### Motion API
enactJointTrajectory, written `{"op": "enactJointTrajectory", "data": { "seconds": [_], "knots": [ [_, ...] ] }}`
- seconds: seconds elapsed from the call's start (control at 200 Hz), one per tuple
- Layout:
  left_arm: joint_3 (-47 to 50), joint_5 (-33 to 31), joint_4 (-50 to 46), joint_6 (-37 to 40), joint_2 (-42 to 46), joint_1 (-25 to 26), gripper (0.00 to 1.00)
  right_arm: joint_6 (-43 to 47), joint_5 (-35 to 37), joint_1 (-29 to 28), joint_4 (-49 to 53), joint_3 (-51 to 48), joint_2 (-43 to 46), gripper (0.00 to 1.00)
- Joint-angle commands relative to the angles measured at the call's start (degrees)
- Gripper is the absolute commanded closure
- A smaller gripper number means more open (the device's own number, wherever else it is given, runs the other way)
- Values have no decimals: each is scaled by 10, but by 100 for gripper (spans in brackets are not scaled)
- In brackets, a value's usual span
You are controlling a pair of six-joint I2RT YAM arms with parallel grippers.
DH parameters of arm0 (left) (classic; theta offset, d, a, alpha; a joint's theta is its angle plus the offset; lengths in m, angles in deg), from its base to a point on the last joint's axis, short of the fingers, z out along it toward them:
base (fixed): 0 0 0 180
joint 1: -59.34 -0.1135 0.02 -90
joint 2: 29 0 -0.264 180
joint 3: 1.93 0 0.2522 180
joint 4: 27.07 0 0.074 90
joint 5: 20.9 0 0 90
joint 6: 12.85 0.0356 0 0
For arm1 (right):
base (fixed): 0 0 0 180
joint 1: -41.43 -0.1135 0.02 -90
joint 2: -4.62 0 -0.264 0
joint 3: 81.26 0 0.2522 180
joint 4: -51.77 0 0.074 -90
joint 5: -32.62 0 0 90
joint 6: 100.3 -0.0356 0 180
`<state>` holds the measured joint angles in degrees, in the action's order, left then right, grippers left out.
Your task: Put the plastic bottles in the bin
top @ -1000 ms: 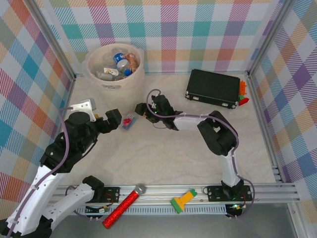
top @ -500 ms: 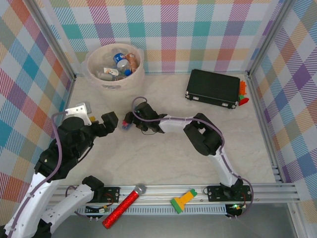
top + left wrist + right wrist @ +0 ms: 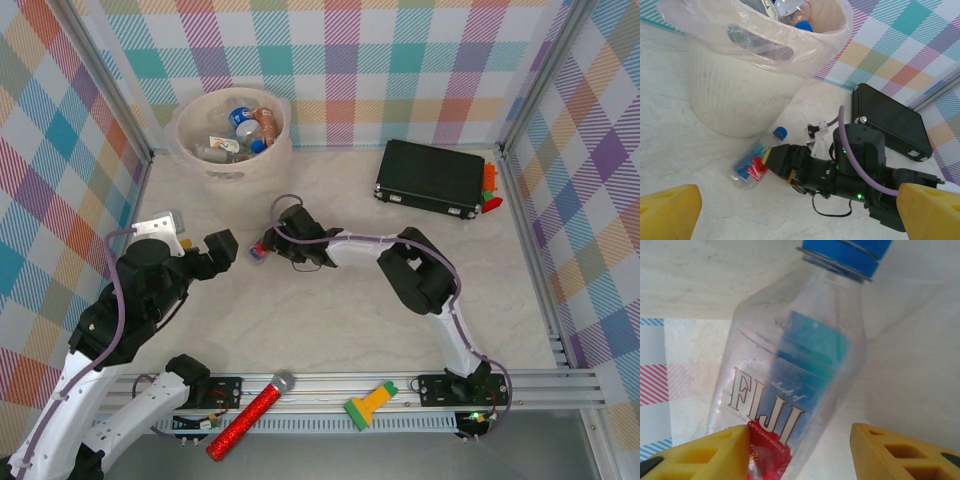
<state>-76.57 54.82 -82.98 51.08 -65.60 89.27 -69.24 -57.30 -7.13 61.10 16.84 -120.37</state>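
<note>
A clear Fiji bottle [image 3: 256,253] with a blue cap lies on its side on the table, just in front of the bin [image 3: 183,150]. My right gripper [image 3: 268,243] reaches in from the right, its jaws at the bottle's right side. One yellow finger [image 3: 715,450] touches the label. A gap separates the other finger [image 3: 890,450] from the bottle. My left gripper [image 3: 222,248] hovers open just left of the bottle [image 3: 752,162], nothing between its fingers. Several bottles [image 3: 245,125] lie inside the bin [image 3: 730,100].
A flat black case [image 3: 430,178] lies at the back right with small orange and red items [image 3: 489,188] beside it. A red glitter microphone [image 3: 250,415] and a green-and-yellow tool [image 3: 368,405] rest on the front rail. Checked walls enclose the table.
My right gripper moved down to the bottle and its jaws have narrowed. The left arm drew back slightly to the left and stays open.
</note>
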Motion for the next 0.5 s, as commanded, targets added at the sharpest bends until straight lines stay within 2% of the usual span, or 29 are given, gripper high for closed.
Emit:
{"op": "enactJointTrajectory", "data": {
  "seconds": [0.0, 0.175, 0.3, 0.425, 0.495],
  "knots": [
    [6, -6, -2, 5, 7, 5, 0, 50, 48, 23, 69, -52, 33, 48],
    [3, 5, 1, 2, -5, 5, 0, 99, 87, 43, 107, -94, 85, 48],
    [11, 5, 10, -1, -4, 5, 0, 117, 93, 57, 99, -121, 120, 47],
    [13, 10, 16, -3, -10, 5, 0, 126, 52, 53, 87, -110, 134, 40],
    [12, 10, 16, -3, -13, 5, 0, 124, 32, 40, 92, -87, 124, 31]
  ]
}}
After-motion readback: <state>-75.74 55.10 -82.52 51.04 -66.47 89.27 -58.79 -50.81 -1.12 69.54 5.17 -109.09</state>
